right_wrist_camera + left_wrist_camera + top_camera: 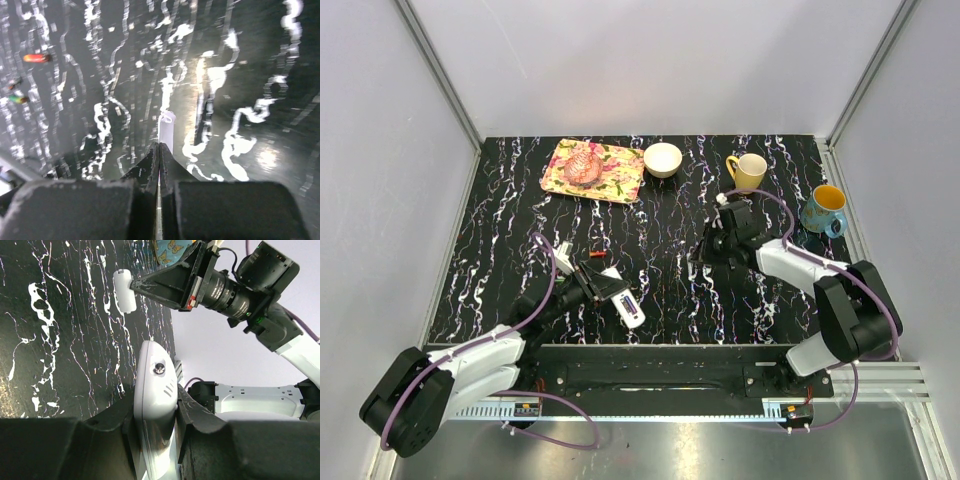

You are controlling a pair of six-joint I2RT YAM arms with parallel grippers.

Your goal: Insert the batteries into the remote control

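My left gripper [603, 287] is shut on the remote control [628, 303], a slim white bar whose free end points toward the near right. In the left wrist view the remote [156, 385] stands between both fingers [156, 415]. My right gripper [708, 250] is right of the table's centre. Its jaws [159, 147] are shut on a thin flat white cover piece [166, 130], seen edge-on; the piece also shows in the left wrist view [124, 291]. A reddish-orange battery [596, 257] lies just beyond the left gripper. The right wrist view shows it [36, 58] and a green battery [19, 99] on the table.
A floral tray [615, 172] holding a pink object and a white bowl [662, 159] stand at the back. A yellow mug [748, 170] and a blue mug [823, 208] stand at the back right, close behind the right arm.
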